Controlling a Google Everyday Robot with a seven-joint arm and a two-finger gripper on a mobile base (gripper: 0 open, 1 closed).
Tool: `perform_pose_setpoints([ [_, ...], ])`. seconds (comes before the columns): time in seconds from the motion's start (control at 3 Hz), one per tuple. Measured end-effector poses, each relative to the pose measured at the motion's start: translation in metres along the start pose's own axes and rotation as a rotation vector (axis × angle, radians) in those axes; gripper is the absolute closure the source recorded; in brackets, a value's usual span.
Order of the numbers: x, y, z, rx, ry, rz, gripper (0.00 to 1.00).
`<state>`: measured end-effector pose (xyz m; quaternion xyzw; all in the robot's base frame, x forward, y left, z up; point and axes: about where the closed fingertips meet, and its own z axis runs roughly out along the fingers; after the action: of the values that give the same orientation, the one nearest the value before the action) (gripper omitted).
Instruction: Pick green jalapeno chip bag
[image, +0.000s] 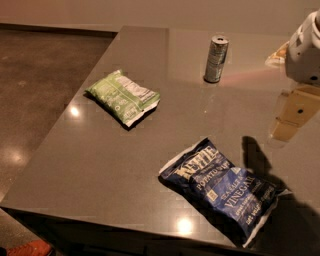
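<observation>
The green jalapeno chip bag (122, 96) lies flat on the grey table (100, 155), left of centre, with its white nutrition label facing up. My gripper (291, 120) hangs at the right edge of the view, above the table and far to the right of the green bag. It holds nothing that I can see. It casts a dark shadow on the table below it.
A larger dark blue Kettle chip bag (222, 187) lies at the front right, below the gripper. A slim can (216, 59) stands upright at the back. A pale finger of my gripper shows at the far right. The table's left edge drops to a brown floor (35, 90).
</observation>
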<state>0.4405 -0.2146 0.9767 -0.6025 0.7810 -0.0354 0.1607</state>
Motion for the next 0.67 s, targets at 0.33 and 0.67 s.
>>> perform_pose_setpoints([
  [0.33, -0.006, -0.004, 0.002, 0.006, -0.002, 0.004, 0.00],
  [0.67, -0.025, -0.016, 0.015, -0.012, -0.019, 0.029, 0.00],
])
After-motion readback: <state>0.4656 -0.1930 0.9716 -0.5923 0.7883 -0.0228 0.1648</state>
